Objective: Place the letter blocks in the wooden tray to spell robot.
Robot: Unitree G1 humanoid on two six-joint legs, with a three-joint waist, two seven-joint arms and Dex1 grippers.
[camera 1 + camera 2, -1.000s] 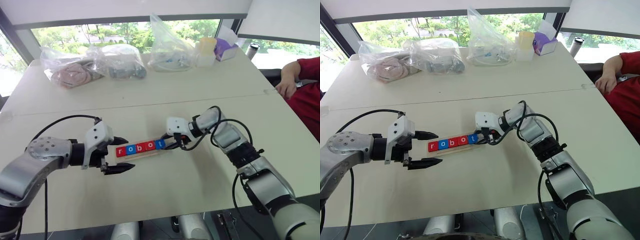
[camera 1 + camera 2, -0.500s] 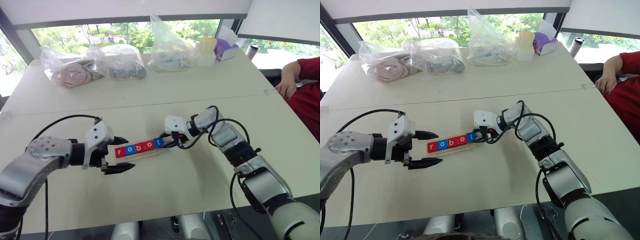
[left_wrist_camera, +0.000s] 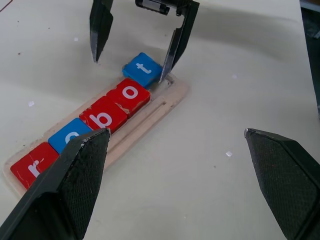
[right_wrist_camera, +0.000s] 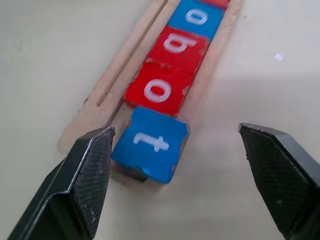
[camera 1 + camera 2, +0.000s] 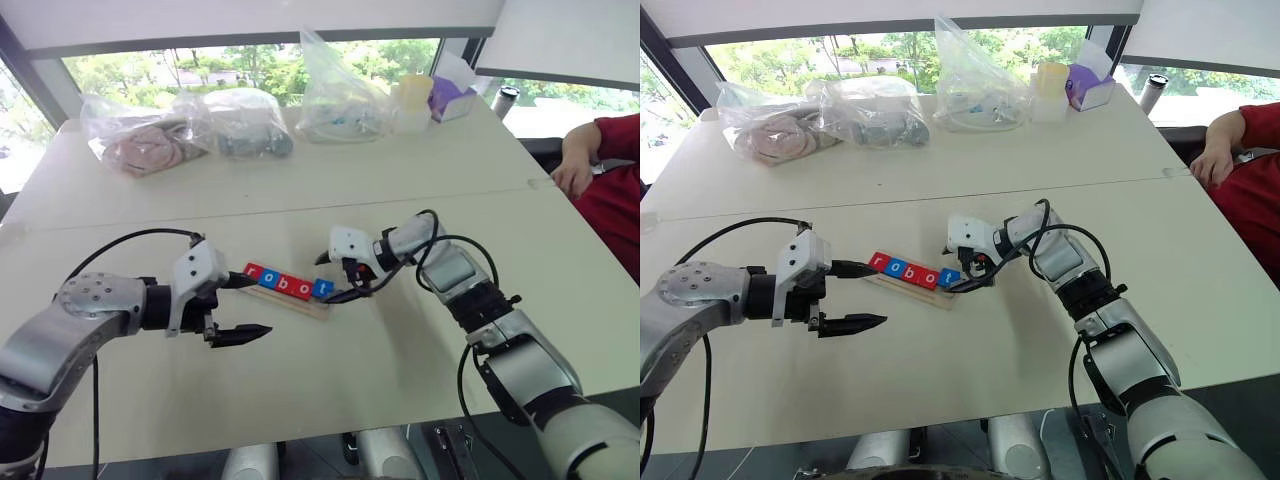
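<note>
I see the wooden tray (image 5: 290,296) lying on the near half of the pale table (image 5: 400,160), between my two grippers. Its long axis runs diagonally, the "r" end toward my left gripper and slightly farther from me, the "t" end toward my right gripper and nearer. The letter blocks (image 3: 104,114) sit in one row along it: red r, blue o, red b, red o, blue t (the t tile (image 4: 150,143) looks skewed and overhangs the tray's end). The tray is pale wood with a thin groove beside the tiles.

My right gripper (image 5: 335,277) has its fingers spread apart on either side of the t end, gripping nothing. My left gripper (image 5: 240,306) is wide apart too, empty, just beside the r end.
</note>
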